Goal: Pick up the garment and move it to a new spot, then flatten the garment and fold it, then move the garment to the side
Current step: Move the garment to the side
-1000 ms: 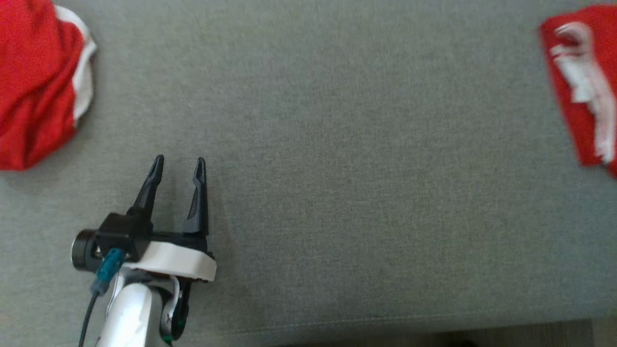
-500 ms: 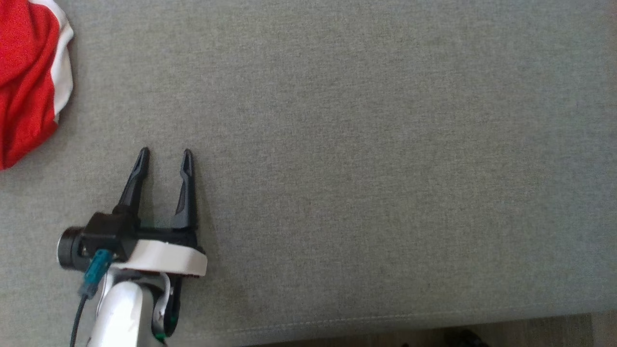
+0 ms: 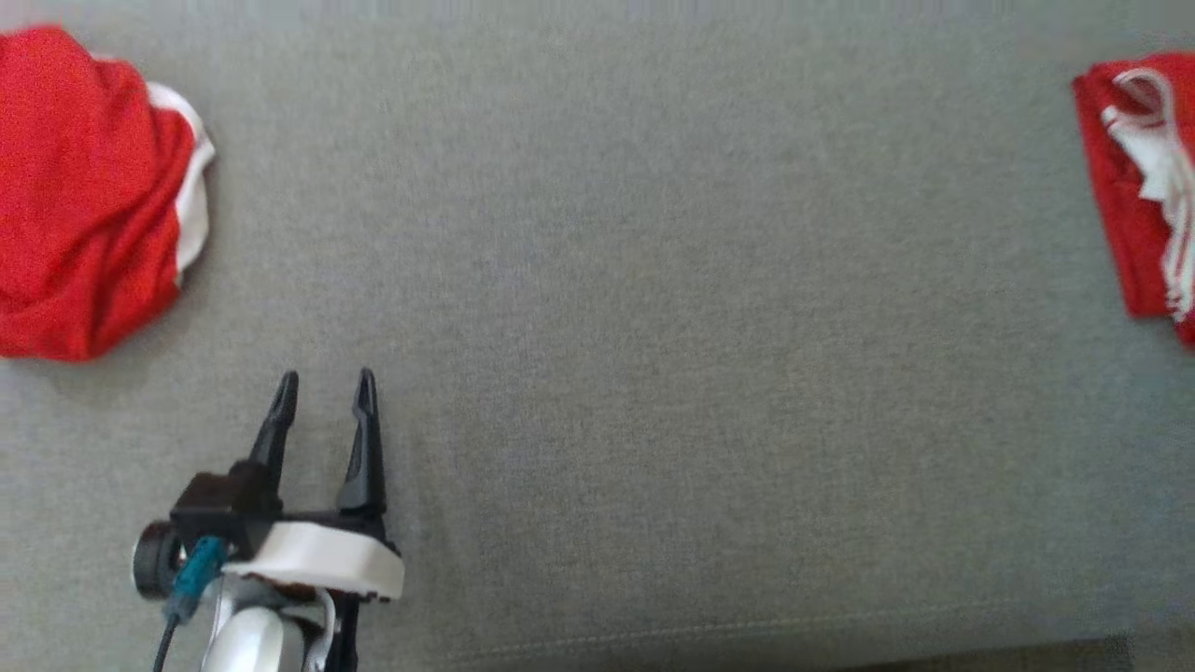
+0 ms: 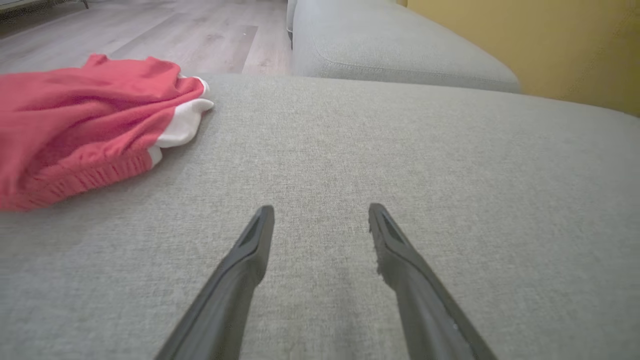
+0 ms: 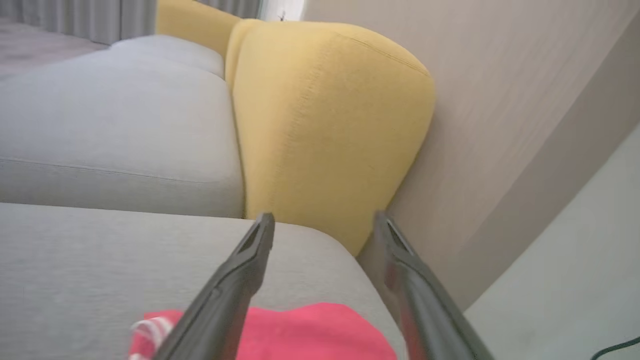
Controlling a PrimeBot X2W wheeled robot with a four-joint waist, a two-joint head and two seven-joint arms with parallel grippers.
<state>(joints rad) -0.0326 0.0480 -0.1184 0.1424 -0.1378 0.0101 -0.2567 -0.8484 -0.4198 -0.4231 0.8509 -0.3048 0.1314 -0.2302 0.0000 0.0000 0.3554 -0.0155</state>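
Note:
A crumpled red garment with white trim lies at the far left of the grey seat; the left wrist view has this red garment at its left. My left gripper stands open and empty to the right of and nearer than it, low over the cushion, its fingers apart from the cloth. A second red garment with white stripes lies at the right edge. My right gripper hangs open well above the seat, nothing between its fingers.
A yellow back cushion and a beige wall stand beyond the seat's right end. Another grey cushion adjoins farther along, with wooden floor past the left garment. The seat's front seam runs near me.
The head camera swung right, then back and slightly upward, while the striped garment left the picture and returned. My left gripper stays open but has drawn back a little toward me over the seat.

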